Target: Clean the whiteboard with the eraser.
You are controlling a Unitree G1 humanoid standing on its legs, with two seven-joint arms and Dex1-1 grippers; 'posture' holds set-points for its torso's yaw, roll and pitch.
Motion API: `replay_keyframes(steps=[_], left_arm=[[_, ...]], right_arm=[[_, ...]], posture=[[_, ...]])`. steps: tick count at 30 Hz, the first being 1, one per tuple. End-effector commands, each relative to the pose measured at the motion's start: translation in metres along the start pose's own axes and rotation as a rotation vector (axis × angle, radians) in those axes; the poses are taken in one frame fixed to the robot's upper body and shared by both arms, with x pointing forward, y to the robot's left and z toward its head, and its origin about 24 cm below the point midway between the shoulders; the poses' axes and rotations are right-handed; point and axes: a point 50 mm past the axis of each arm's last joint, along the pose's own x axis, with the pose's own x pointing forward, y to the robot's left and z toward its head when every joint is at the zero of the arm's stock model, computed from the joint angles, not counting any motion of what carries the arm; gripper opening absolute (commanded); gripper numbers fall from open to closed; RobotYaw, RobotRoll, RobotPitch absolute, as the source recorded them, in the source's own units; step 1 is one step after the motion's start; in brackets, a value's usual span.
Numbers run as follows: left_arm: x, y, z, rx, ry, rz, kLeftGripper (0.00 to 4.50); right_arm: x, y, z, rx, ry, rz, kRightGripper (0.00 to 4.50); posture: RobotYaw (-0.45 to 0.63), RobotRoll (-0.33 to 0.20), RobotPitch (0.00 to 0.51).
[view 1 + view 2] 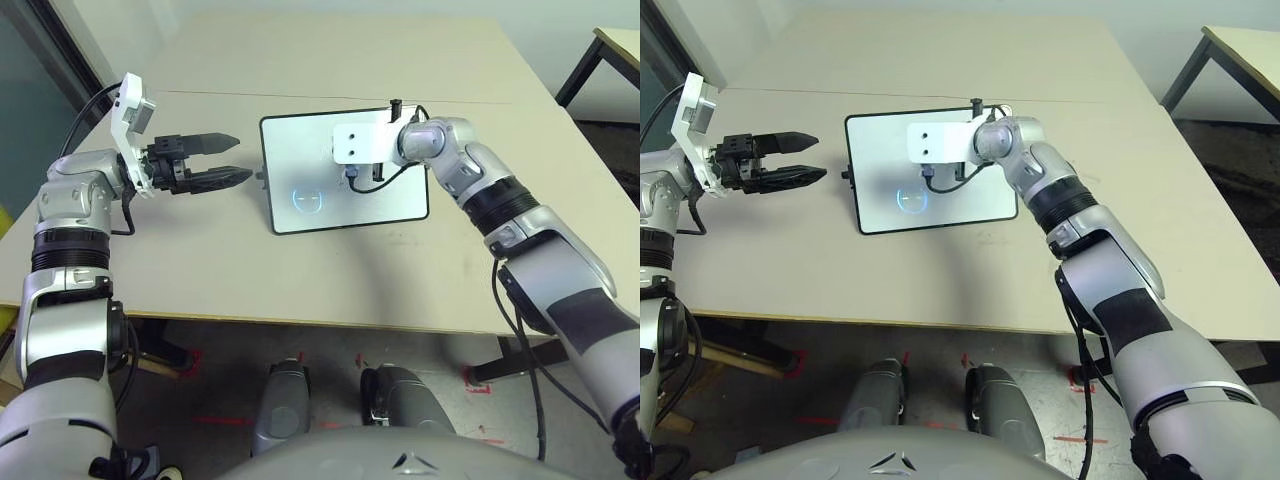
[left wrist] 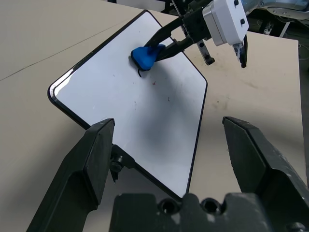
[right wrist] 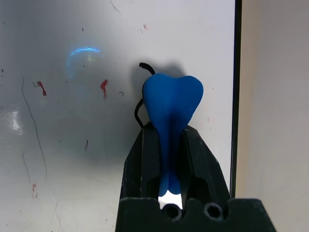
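Your right tool (image 3: 169, 145) is pinching the eraser (image 3: 171, 104), squished over the whiteboard (image 1: 345, 205) that lies mid-frame on the table (image 1: 300, 280). There's a black squiggle (image 3: 140, 108) right beside it, plus red specks (image 3: 103, 87). Your left tool (image 1: 225, 160) hangs spread apart, left of the board.

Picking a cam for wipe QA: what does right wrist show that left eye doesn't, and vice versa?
Right wrist alone: the eraser pinched in the shut right gripper, a black squiggle beside it, red specks and thin smears on the whiteboard.
Left eye alone: the whole board on the table, and the open left gripper held off the board's left edge.
Both: the white surface, its black frame and the faint blue circle.
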Motion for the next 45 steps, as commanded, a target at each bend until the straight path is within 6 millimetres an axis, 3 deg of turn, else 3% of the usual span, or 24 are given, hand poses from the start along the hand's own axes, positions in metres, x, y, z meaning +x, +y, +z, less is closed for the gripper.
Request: replay_keyframes(steps=[1,11,18,37,45], left_arm=[[0.002,-0.001,0.000,0.005,0.008,-0.007,4.50],[0.005,0.000,0.000,0.007,0.005,-0.013,4.50],[0.006,0.000,0.000,0.007,0.003,-0.014,4.50],[0.001,-0.002,-0.002,-0.002,0.001,-0.001,4.50],[0.001,-0.002,-0.003,-0.003,-0.003,0.000,4.50]], right_arm=[[0.000,0.011,-0.010,0.009,0.030,0.039,0.34],[-0.025,0.018,-0.045,0.024,0.117,0.066,0.34],[-0.032,0.020,-0.050,0.025,0.133,0.065,0.34],[-0.001,0.008,0.005,-0.001,-0.004,0.037,0.34],[0.003,0.006,0.016,-0.009,-0.033,0.034,0.34]], posture=[[0.31,0.000,0.055],[0.29,0.000,0.055],[0.29,0.000,0.058],[0.31,0.000,0.063],[0.31,0.000,0.062]])
